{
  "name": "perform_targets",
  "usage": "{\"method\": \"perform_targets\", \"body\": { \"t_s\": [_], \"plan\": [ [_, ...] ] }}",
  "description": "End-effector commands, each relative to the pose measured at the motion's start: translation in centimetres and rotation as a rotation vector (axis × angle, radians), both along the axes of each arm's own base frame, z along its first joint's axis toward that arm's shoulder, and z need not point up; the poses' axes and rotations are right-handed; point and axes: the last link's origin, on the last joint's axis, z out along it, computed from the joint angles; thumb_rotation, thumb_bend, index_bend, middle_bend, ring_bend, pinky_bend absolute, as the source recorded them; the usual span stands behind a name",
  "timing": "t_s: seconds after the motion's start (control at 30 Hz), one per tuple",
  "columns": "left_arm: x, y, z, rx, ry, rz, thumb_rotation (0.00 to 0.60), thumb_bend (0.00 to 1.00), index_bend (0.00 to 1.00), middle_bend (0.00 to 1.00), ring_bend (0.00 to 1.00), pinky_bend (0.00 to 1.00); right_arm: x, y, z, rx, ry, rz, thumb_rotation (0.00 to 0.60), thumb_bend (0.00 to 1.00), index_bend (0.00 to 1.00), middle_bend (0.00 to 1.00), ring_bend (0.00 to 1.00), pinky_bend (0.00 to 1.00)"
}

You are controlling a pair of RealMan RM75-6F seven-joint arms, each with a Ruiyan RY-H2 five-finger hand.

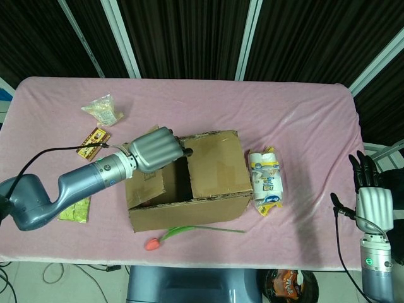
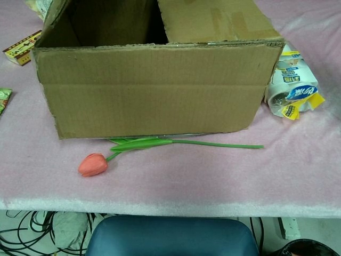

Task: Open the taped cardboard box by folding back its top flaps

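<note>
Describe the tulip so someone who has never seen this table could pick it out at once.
Start from the cardboard box in the middle of the pink table. On the cloth just in front of the box's near wall lies the tulip, on its side, its green stem running off to the right. It is the only flower here; the other small items are packets and wrapped rolls.

Our left hand [image 1: 153, 149] is silver-grey on a blue-grey arm; our right hand [image 1: 371, 197] has seemingly black fingers.
</note>
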Motion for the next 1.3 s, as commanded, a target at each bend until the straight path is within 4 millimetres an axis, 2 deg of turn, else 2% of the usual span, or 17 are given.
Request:
{"method": "perform_targets", "body": {
  "t_s": [0.03, 0.27, 0.6, 1.07, 1.3],
  "plan": [
    [-0.3, -0.4, 0.8, 0.007, -0.017, -0.001, 0.6, 1.0, 0.29, 0.55, 0.45, 0.52, 0.0, 0.0, 0.0, 0.001, -0.002, 0.0, 0.6, 0.29, 0.0, 0.0, 0.0, 0.23],
    [-0.7, -1.2, 2.4, 0.022, -0.042, -0.012, 0.6, 1.0, 0.29, 0.55, 0.45, 0.52, 0.0, 0.0, -0.1, 0.005, 0.0, -0.002, 0.6, 0.29, 0.0, 0.0, 0.0, 0.23],
    [-2.8, -3.2, 5.3, 0.044, -0.038, 0.0, 0.6, 1.0, 0.29, 0.55, 0.45, 0.52, 0.0, 0.0, -0.1, 0.002, 0.001, -0.004, 0.6, 0.29, 0.0, 0.0, 0.0, 0.23],
    [-7.6, -7.3, 9.3, 0.077, -0.029, 0.053, 0.6, 1.0, 0.28, 0.54, 0.45, 0.52, 0.1, 0.1, -0.2, 0.005, 0.003, -0.001, 0.6, 0.29, 0.0, 0.0, 0.0, 0.23],
    [-11.0, -9.5, 11.4, 0.115, -0.054, 0.126, 0.6, 1.0, 0.27, 0.53, 0.45, 0.52, 0.0, 0.1, -0.4, 0.015, 0.0, -0.006, 0.6, 0.29, 0.0, 0.0, 0.0, 0.23]
  ]
}}
